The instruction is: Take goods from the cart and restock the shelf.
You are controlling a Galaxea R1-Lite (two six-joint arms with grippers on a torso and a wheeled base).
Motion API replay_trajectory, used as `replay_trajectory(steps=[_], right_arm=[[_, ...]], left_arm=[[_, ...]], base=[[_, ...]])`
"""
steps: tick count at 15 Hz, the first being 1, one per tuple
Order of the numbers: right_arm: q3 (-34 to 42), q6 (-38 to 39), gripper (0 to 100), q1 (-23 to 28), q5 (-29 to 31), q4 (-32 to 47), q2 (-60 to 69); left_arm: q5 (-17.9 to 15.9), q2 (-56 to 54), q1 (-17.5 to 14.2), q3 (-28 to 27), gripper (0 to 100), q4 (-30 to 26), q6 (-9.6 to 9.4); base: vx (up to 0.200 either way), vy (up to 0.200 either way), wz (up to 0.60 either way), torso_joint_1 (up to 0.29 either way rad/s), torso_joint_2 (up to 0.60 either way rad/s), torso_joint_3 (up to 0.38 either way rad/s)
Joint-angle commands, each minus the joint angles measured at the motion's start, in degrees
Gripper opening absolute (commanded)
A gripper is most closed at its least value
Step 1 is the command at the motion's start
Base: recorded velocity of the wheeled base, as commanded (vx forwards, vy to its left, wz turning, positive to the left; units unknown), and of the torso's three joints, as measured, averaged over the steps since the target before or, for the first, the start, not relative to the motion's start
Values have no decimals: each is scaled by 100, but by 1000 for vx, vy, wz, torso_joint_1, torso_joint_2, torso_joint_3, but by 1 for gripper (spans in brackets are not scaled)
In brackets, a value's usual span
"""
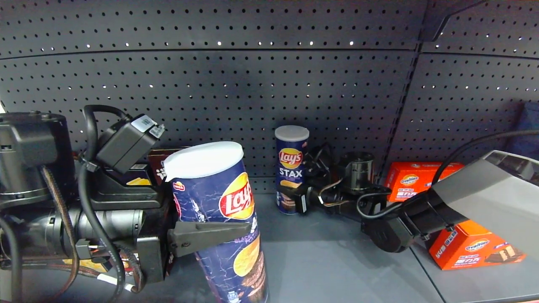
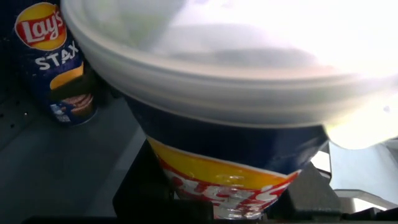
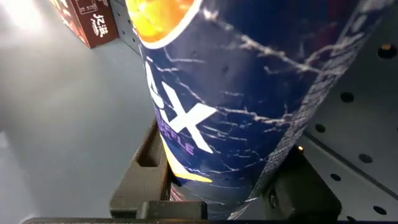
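Near can (image 1: 219,202) is at the shelf's front edge, left of middle, clamped mid-body by the left hand (image 1: 219,240). White lid on, slight tilt. Its base runs out of frame, so I can't tell if it's down on the shelf (image 1: 328,252).

Far can (image 1: 291,168) stands upright at the back edge near the middle, just off the pegboard back wall (image 1: 252,84). Right hand (image 1: 294,201) is at its lower body, fingers either side and snug against it in the right wrist view. Reads as gripped, not released.

My read of the step: placing phase, two cans in play. Far can isn't set yet. The right hand needs to shift it toward the front and right, then let go without tipping it. Then the near can goes in, upright beside the far one.

Obstacles:
- Right arm lies across the right-middle of the shelf, so that side of the far can is blocked until it clears.
- Dark red box (image 1: 162,162) at the back left, behind the left hand, narrows the slot there.
- Back orange box (image 1: 414,179) and front orange box (image 1: 471,248) sit along the right edge, well apart from both cans. No issue.
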State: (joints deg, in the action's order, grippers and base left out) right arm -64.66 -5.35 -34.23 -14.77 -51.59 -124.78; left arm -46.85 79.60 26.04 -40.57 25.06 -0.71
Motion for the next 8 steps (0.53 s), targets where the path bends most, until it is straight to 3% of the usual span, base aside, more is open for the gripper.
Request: replay_trajectory(steps=[1,5,8], right_arm=[[463,-1,0,-22,1,17,534],[1245,8,0,-119,10,17,1299],[2388,25,0,-400,10,-185,2160]], left_arm=[[0,-15,-2,14,0,-2,0],[0,-24,-11,14,0,-2,0],[97,-33,-2,-4,0,7,0]], base=[[0,0,0,0,0,0],[0,0,0,0,0,0],[0,0,0,0,0,0]])
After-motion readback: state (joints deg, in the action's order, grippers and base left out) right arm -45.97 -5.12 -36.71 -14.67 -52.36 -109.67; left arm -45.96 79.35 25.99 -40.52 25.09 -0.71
